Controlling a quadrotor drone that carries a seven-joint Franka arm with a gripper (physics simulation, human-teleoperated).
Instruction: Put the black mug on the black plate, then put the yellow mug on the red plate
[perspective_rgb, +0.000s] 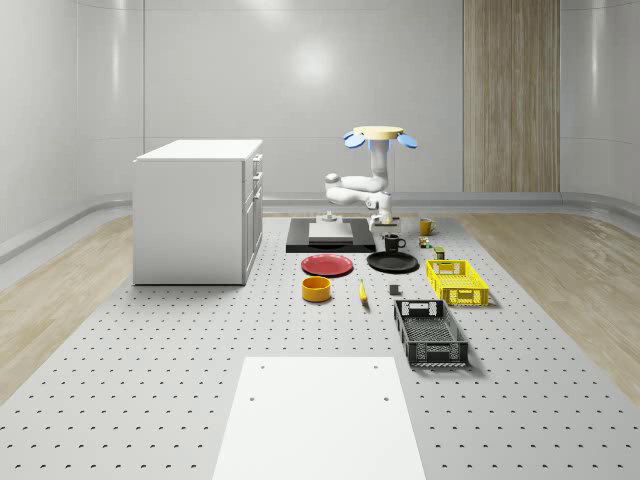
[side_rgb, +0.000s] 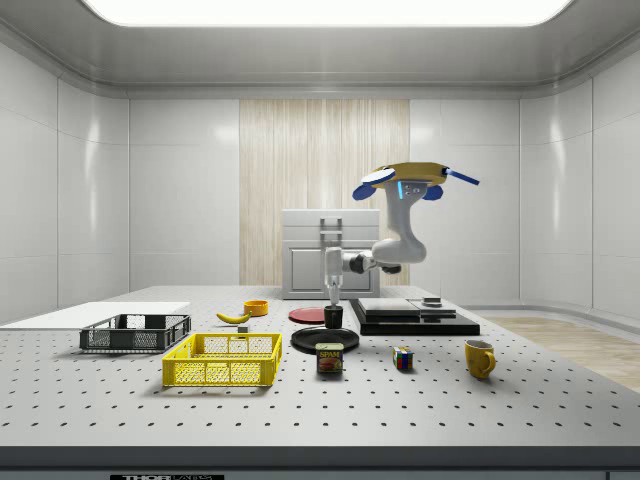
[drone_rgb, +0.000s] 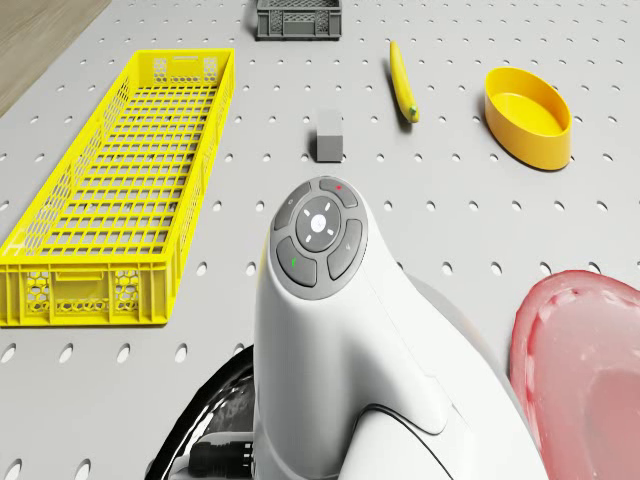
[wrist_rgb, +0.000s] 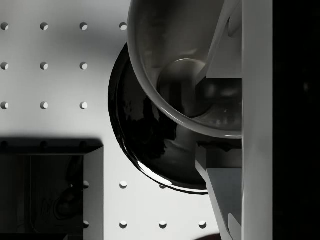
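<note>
The robot arm hovered over the black plate (side_rgb: 305, 342); its gripper (side_rgb: 333, 297) grasped the black mug (side_rgb: 333, 317) (rim pinched) just above that plate.

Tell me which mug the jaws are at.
The black mug, held above the black plate; the yellow mug stands apart behind them, untouched.

— What sits under the wrist camera?
— The black mug (wrist_rgb: 187, 75), seen from above, with one finger (wrist_rgb: 220, 45) inside its rim and another (wrist_rgb: 222, 197) outside.
— Beneath it?
— The black plate (wrist_rgb: 145, 140) on the perforated table (wrist_rgb: 55, 65), near a dark platform (wrist_rgb: 45, 185).
</note>
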